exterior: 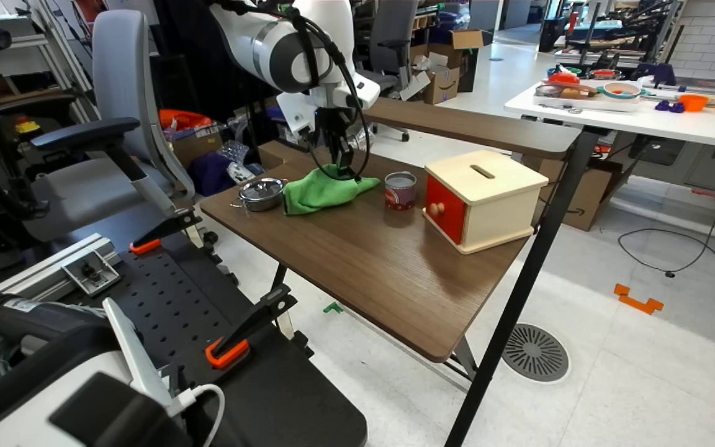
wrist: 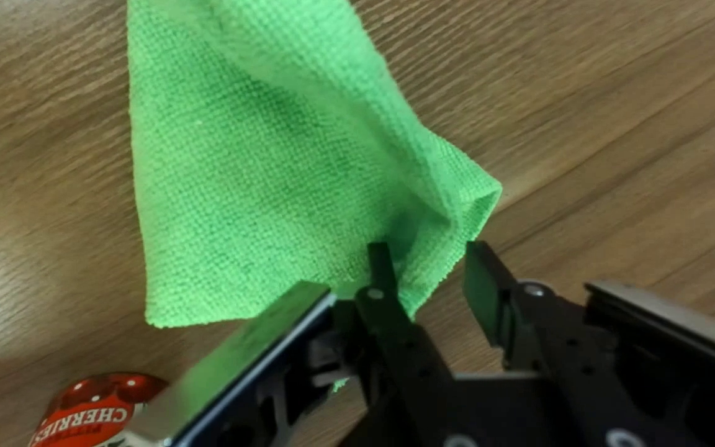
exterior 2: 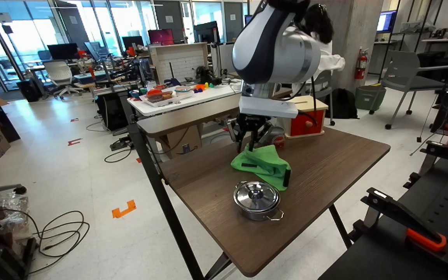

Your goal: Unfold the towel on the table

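Wrist view: looking past the closing gripper (wrist: 427,246) to the rumpled green towel (wrist: 233,186) at its fingertips and the can (wrist: 94,411) near it.

Pale floor (exterior 2: 101,177), bright windows (exterior 2: 132,19)

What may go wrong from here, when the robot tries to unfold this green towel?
The closing gripper may pinch several layers of the folded towel and drag it instead of opening it. A sideways pull might knock the nearby cherry can or shift the lidded pot close to the towel.
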Motion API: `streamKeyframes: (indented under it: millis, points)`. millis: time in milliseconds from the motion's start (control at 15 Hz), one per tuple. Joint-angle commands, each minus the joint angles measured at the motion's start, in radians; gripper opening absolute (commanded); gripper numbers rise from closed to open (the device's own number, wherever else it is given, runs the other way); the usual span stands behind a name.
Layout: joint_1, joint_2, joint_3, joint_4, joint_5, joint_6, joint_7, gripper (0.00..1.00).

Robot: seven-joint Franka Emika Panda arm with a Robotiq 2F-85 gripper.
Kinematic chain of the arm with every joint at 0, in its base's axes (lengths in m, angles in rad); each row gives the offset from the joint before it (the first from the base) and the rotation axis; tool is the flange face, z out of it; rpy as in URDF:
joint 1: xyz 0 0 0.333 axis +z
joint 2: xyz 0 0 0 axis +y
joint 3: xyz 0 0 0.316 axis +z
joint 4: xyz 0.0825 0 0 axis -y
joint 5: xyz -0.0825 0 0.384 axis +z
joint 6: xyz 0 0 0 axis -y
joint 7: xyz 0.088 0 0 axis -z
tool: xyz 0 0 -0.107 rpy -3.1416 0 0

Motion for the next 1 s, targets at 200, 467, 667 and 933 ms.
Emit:
streamKeyframes:
  millis: [200,467,667,933]
  points:
    - [0.017,-0.006,-0.034,0.005,-0.053,-0.046,0.017,0.0]
    - [0.019,-0.069,-0.034,-0.069,-0.067,-0.055,0.005,0.0]
    - [0.012,-0.149,-0.027,-0.158,-0.082,-0.055,-0.012,0.0]
    - [0.0,-0.272,-0.028,-0.28,-0.096,-0.046,-0.035,0.0]
